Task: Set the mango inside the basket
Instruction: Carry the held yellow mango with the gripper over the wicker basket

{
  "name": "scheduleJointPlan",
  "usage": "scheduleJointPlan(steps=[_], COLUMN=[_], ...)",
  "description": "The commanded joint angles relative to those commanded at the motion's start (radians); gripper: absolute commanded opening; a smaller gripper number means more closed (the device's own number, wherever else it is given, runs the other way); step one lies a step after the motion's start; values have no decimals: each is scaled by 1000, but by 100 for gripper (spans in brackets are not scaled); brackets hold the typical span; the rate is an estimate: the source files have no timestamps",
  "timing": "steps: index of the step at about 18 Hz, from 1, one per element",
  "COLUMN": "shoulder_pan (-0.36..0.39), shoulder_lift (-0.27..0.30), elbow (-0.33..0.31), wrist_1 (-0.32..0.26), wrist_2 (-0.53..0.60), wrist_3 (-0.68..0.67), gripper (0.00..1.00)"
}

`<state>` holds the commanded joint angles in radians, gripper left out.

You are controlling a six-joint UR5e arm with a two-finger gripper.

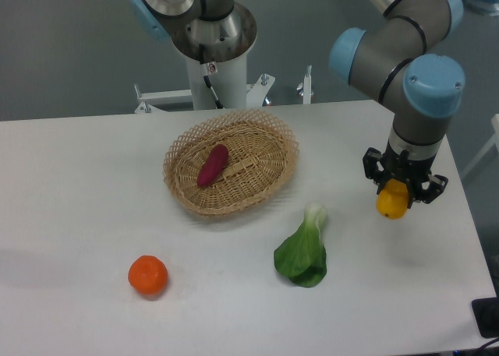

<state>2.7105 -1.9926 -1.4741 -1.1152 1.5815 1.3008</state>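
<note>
The yellow-orange mango (392,201) hangs well above the table at the right side, with my gripper (401,186) shut on its upper part; only the lower half of the fruit shows below the fingers. The tan wicker basket (185,151) sits at the table's middle, well to the left of the gripper. Inside it lies a dark purple-red tuber (213,165).
A green bok choy (303,251) lies between the basket and the gripper, nearer the front. A round orange tangerine (148,276) rests at the front left. The robot base (210,52) stands behind the basket. The table's right edge runs close to the gripper.
</note>
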Motion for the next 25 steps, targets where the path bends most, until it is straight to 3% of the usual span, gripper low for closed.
scheduleJointPlan(steps=[10, 17, 22, 25], shoulder_pan=[-6, -38, -84, -115], shoulder_lift=[11, 93, 120, 150], elbow=[-15, -146, -170, -236], wrist_1=[-21, -23, -25, -22], wrist_2=[0, -12, -34, -51], wrist_3=[-3, -2, -9, -9], gripper=[31, 31, 31, 31])
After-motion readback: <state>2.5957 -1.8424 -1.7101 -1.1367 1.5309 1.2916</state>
